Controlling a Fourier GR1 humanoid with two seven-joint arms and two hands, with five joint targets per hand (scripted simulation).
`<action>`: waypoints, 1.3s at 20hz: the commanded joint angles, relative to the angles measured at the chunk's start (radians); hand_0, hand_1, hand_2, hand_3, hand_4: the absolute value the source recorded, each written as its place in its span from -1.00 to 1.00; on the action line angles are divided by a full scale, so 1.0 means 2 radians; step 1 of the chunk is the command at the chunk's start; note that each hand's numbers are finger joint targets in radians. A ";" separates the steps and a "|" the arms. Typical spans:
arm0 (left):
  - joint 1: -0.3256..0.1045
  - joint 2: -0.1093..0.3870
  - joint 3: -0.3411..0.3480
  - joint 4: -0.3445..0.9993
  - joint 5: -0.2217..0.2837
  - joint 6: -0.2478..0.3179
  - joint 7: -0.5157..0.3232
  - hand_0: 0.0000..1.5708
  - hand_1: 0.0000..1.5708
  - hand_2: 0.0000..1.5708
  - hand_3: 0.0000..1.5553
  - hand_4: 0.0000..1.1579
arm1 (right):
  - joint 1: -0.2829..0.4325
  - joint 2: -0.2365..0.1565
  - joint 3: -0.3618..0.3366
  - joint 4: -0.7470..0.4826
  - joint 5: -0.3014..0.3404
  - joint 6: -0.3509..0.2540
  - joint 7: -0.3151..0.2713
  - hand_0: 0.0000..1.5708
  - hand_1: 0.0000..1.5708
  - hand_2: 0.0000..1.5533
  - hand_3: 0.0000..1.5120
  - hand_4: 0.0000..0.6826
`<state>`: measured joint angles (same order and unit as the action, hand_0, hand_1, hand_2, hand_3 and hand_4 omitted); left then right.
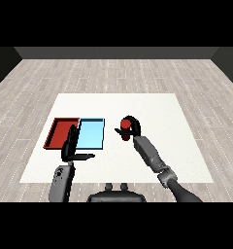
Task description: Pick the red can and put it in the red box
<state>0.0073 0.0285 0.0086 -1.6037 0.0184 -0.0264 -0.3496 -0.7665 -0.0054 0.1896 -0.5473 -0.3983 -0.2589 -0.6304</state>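
Note:
The red can (124,125) is just right of the light blue tray, with my right hand (130,128) curled round it; I cannot tell whether the can rests on the table or is lifted. The red tray (58,131) lies at the left of the white table (152,107), touching the light blue tray (91,133) on its right side. My left hand (71,146) hovers open over the near edge of both trays, fingers straight and thumb pointing right. Both trays look bare inside.
The white table ends a little in front of my left hand and well beyond the trays; grey wood floor surrounds it. My right forearm (150,153) runs from the lower right toward the can.

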 commanded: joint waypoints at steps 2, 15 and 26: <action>-0.017 -0.014 -0.029 0.040 -0.021 -0.001 -0.017 -1.00 -1.00 -1.00 -1.00 -1.00 | 0.043 -0.016 0.010 -0.098 0.016 -0.001 0.028 0.83 0.83 0.87 0.87 0.90; -0.042 -0.014 -0.123 0.053 0.010 0.042 0.017 -1.00 -1.00 -1.00 -1.00 -1.00 | 0.163 -0.034 0.035 -0.320 0.049 -0.014 0.124 0.82 0.82 0.86 0.88 0.90; -0.126 -0.014 -0.241 0.086 0.047 0.148 0.058 -1.00 -1.00 -1.00 -1.00 -1.00 | 0.181 -0.004 0.062 -0.387 0.091 -0.014 0.150 0.75 0.75 0.81 0.85 0.83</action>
<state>-0.2194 0.0001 -0.3846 -1.4846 0.0883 0.2074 -0.2018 -0.4198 -0.0119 0.3150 -1.2612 -0.2226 -0.3261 -0.3572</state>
